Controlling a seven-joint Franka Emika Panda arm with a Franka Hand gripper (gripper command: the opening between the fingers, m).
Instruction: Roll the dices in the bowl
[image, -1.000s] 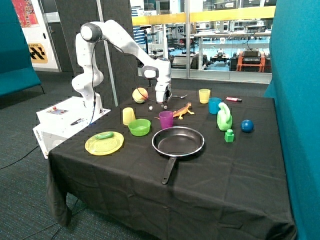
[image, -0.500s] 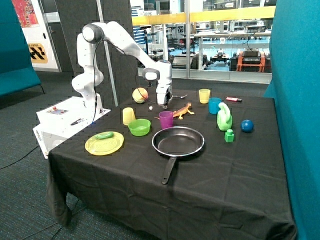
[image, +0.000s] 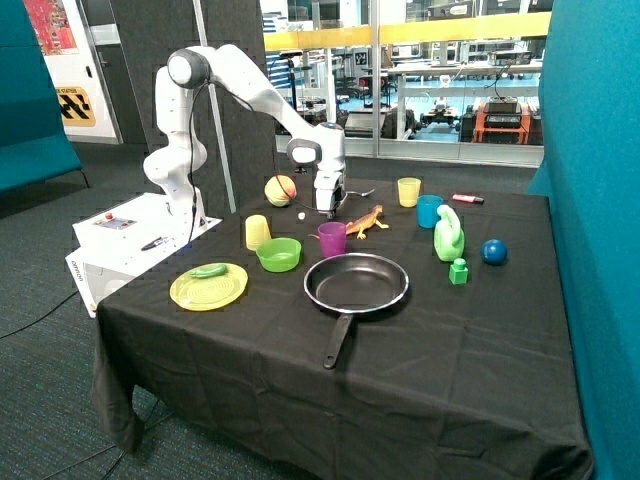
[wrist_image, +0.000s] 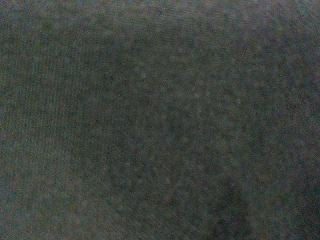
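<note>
My gripper (image: 328, 208) is down at the black tablecloth (image: 450, 340) at the back of the table, between the yellow-red ball (image: 280, 190) and the orange toy lizard (image: 365, 221). A tiny white dice (image: 301, 214) lies on the cloth just beside it, on the ball's side. The darker dice is hidden at the gripper's tip. The lime-green bowl (image: 278, 254) sits nearer the front, between a yellow cup (image: 257, 231) and a purple cup (image: 332, 238), and looks empty. The wrist view shows only black cloth (wrist_image: 160, 120) from very close.
A black frying pan (image: 356, 282) and a yellow-green plate (image: 208, 287) lie in front of the bowl. Behind and to the side stand another yellow cup (image: 408, 191), a blue cup (image: 429, 211), a green bottle (image: 448, 235), a green block (image: 458, 271) and a blue ball (image: 494, 251).
The gripper has come down onto the cloth and drifted slightly toward the lizard. The darker dice, visible beside it a second ago, is now covered.
</note>
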